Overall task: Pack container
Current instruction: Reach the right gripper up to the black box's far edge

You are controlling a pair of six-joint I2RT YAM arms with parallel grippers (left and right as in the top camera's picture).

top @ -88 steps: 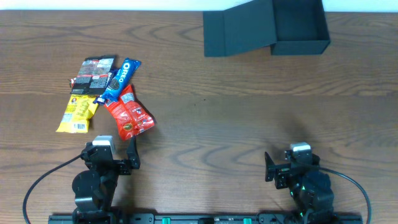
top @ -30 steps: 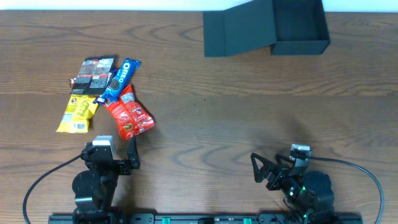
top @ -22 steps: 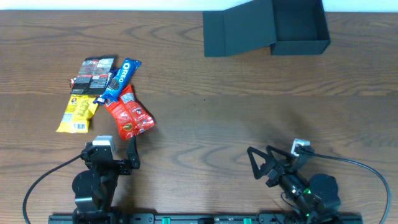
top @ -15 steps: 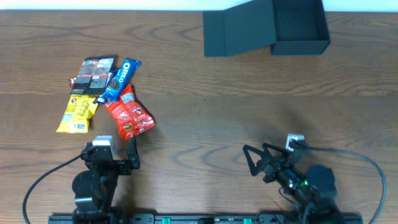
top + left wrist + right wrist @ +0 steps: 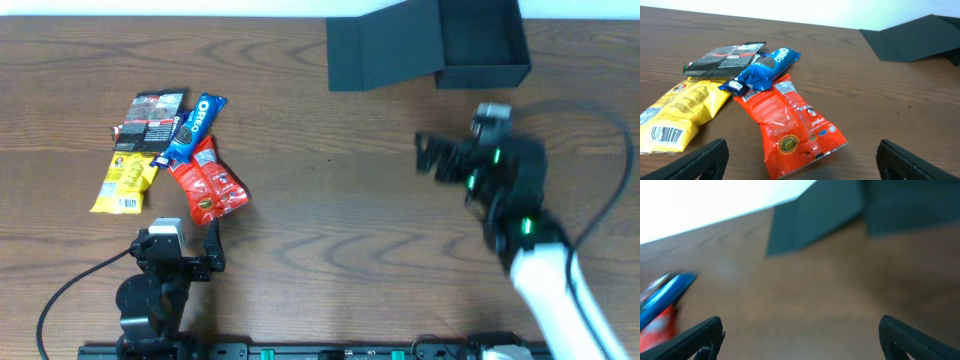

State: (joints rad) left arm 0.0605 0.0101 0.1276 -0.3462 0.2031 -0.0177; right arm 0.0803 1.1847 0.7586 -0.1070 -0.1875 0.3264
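Nearest the base, the left gripper (image 5: 802, 162) is sitting low with its jaws spread wide and gripping nothing, looking straight at the snack pile. There the blue packet (image 5: 765, 67) is lying across the red packet (image 5: 790, 125) and touching the yellow packet (image 5: 680, 110) and black packet (image 5: 725, 52), so a pinch on one is likely to drag or flip its neighbours. Further out, the right gripper (image 5: 435, 157) is hanging over the middle of the table (image 5: 320, 200), equally wide open and empty. Its wrist view is coming out blurred, so aiming by it looks unreliable. Farthest off, the container (image 5: 482, 74) is resting empty at the back edge, its flap lid (image 5: 385, 45) lying open to the side. A careless reach is risking a knock to that flap or a shove of the light box over the edge.
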